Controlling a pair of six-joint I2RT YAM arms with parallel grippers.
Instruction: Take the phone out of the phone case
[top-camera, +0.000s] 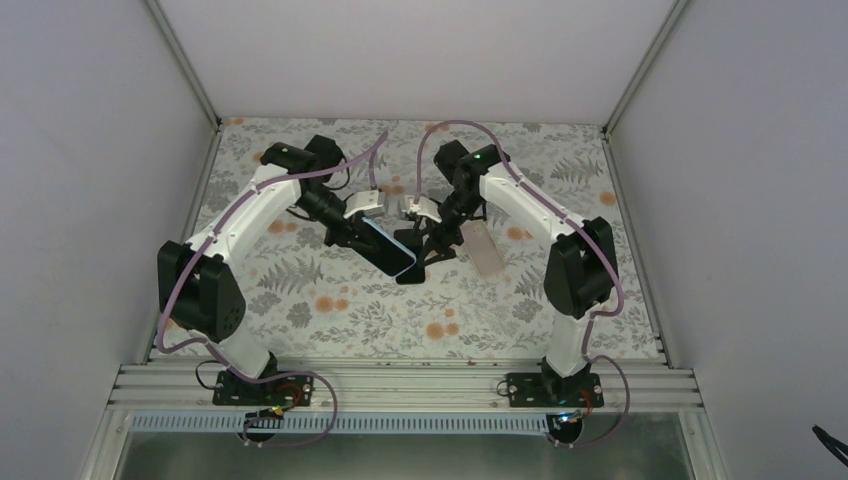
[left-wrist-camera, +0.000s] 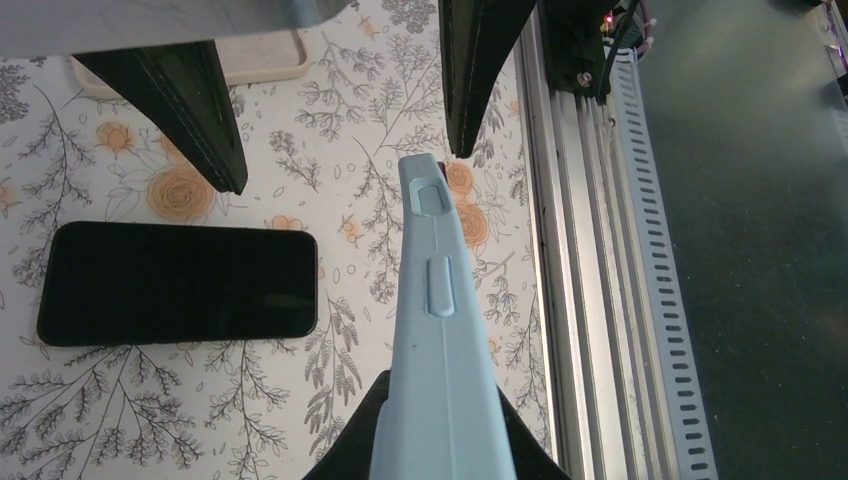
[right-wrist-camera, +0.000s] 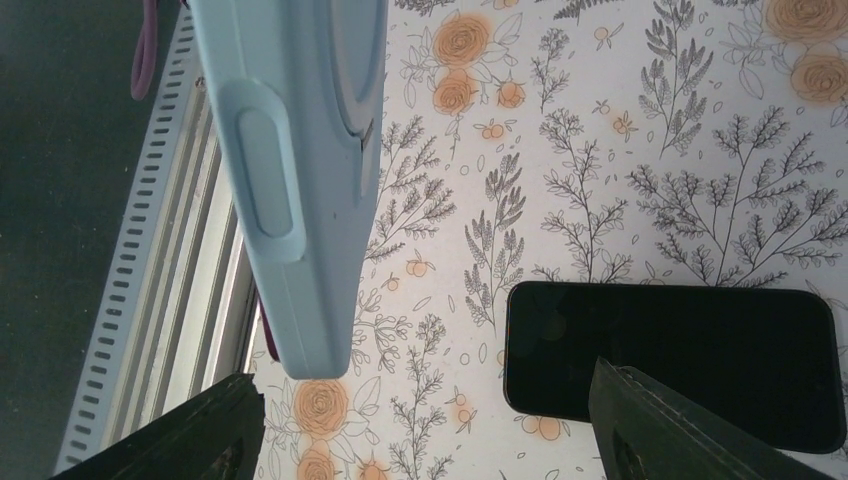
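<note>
My left gripper (left-wrist-camera: 435, 425) is shut on the upper end of a light-blue phone case (left-wrist-camera: 435, 300), which it holds edge-on above the table. From above, the case (top-camera: 390, 245) slants between the two arms with my left gripper (top-camera: 362, 225) behind it. The black phone (left-wrist-camera: 178, 283) lies flat on the floral tablecloth, screen up and apart from the case. My right gripper (right-wrist-camera: 420, 380) hangs open over the cloth with nothing between its fingers. The case (right-wrist-camera: 290, 180) is to its left and the phone (right-wrist-camera: 670, 360) lies under its right finger (right-wrist-camera: 680, 430).
A beige phone case (top-camera: 485, 248) lies flat on the cloth just right of my right gripper (top-camera: 428, 240). An aluminium rail (top-camera: 400, 385) runs along the table's near edge. White walls close in the left, right and back.
</note>
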